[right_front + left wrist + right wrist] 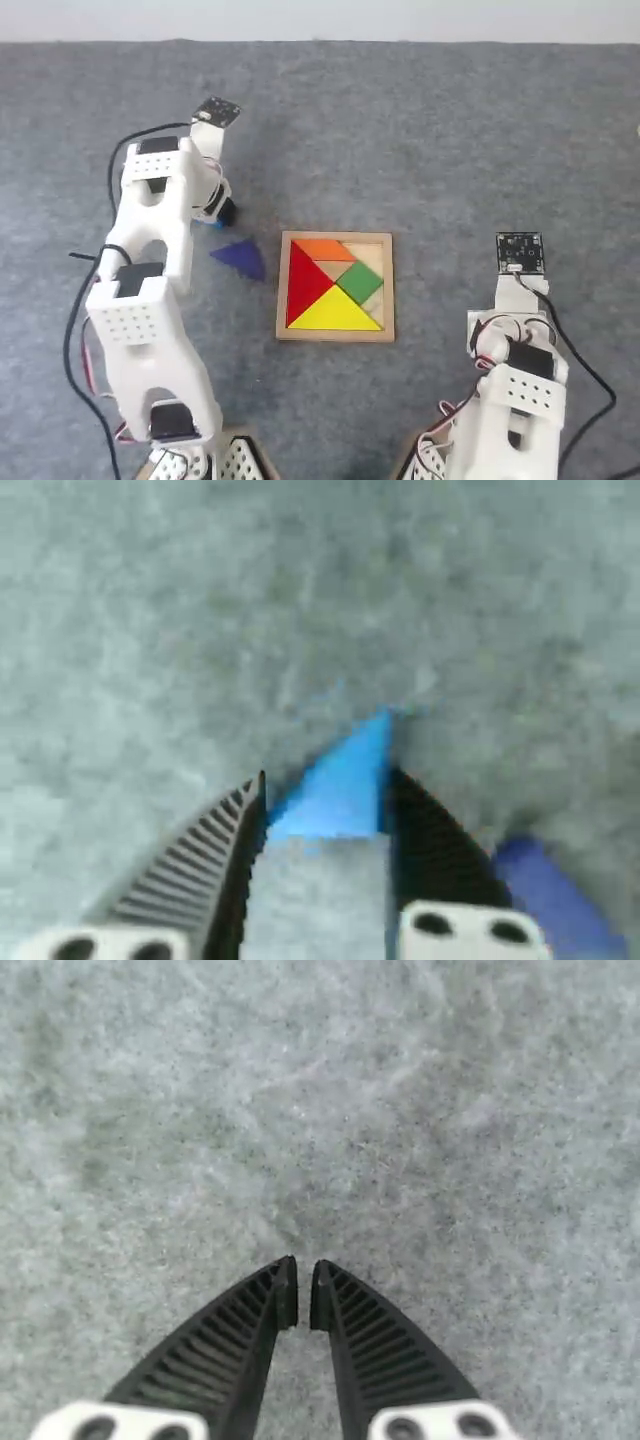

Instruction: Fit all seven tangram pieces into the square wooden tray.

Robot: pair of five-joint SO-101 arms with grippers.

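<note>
My left gripper (326, 776) is closing on a light blue triangle (340, 790) just above the grey carpet. In the high view that gripper (222, 211) sits left of the tray, with a sliver of the blue triangle (214, 223) showing under it. A purple triangle (240, 257) lies flat on the carpet between the gripper and the tray, and its edge (555, 900) shows beside that gripper's right finger. The square wooden tray (336, 337) holds orange (325, 249), red (305, 283), yellow (336, 313) and green (359, 281) pieces. My right gripper (302, 1265) is shut on nothing over bare carpet.
The right arm (510, 370) stands at the front right, well apart from the tray. The left arm's body (150, 270) rises along the left side. Bare wood (372, 259) shows at the tray's right side. Grey carpet runs to a pale wall at the back.
</note>
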